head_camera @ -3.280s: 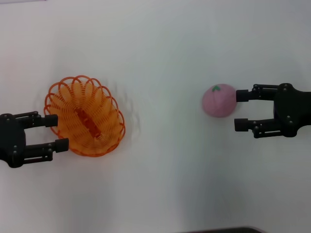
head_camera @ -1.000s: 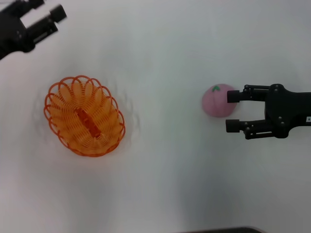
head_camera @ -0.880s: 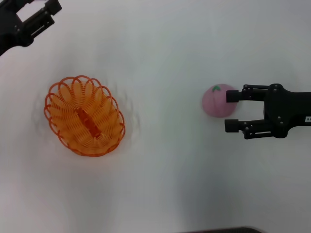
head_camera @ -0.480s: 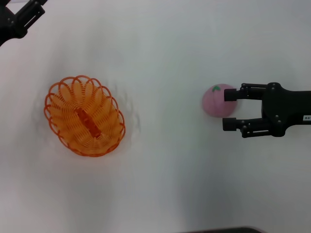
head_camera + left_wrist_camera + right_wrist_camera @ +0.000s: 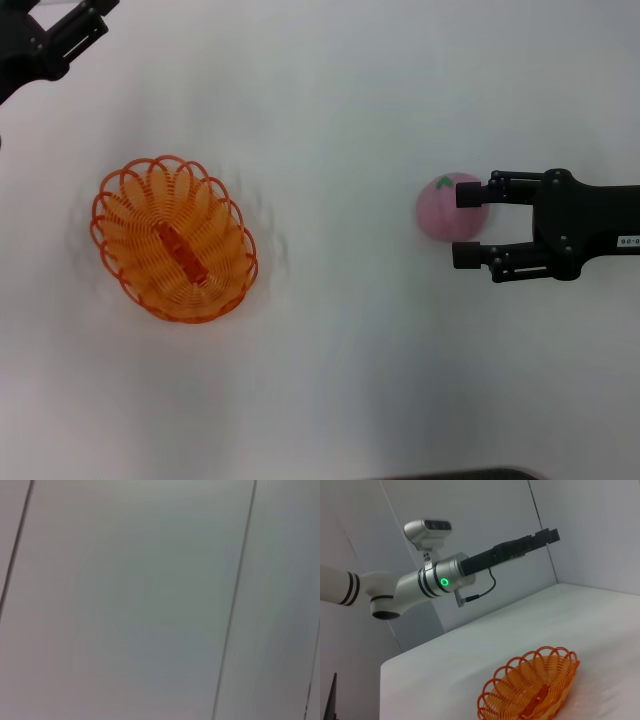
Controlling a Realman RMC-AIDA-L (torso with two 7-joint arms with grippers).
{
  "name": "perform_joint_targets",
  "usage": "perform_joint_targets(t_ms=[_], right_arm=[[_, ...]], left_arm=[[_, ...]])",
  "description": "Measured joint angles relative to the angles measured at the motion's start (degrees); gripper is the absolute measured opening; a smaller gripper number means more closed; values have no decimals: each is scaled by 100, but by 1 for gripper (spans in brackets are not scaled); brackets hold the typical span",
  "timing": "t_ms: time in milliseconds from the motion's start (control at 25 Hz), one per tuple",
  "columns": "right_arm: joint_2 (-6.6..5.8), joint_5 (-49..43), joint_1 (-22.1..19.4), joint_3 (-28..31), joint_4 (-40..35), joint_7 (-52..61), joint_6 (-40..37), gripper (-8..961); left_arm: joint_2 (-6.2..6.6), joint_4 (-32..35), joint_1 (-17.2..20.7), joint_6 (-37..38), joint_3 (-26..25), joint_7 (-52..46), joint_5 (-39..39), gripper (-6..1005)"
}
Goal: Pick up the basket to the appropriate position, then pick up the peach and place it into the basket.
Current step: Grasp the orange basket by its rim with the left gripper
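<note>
Right end effector point(image 5: 462, 225) hovers spread above my peach point(image 5: 447, 208) on the tabletop point(image 5: 340, 120), not yet pinching. Basket point(image 5: 176, 238) rests placed well apart; left end effector point(image 5: 85, 20) is raised, spread, empty.

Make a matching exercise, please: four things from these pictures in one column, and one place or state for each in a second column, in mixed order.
Things:
1. basket
2. peach
3. left gripper
4. right gripper

Places or states:
a. raised at the far left corner, away from everything
b. open, jaws raised above the pink fruit
c. resting empty on the table's left part
d. on the table, below two black jaws

Pairs: 1-c, 2-d, 3-a, 4-b
</note>
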Motion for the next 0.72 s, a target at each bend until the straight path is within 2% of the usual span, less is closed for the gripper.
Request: perform_joint_targets(t_ms=[200, 400, 560, 720], right_arm=[[2, -5, -1, 1, 4, 0, 5, 855], [10, -27, 2, -4, 69, -24, 12, 854], [10, -29, -4, -5, 71, -19, 14, 854], [11, -29, -11, -13, 71, -17, 14, 855]], left_arm=[[-3, 661, 107, -310, 544, -904, 174, 745], [2, 1519, 145, -518, 936, -2197, 759, 747], [8, 2483, 139, -458, 1303, -3364, 1552, 747], [-1, 3541, 84, -295, 1797, -4574, 2675, 746]])
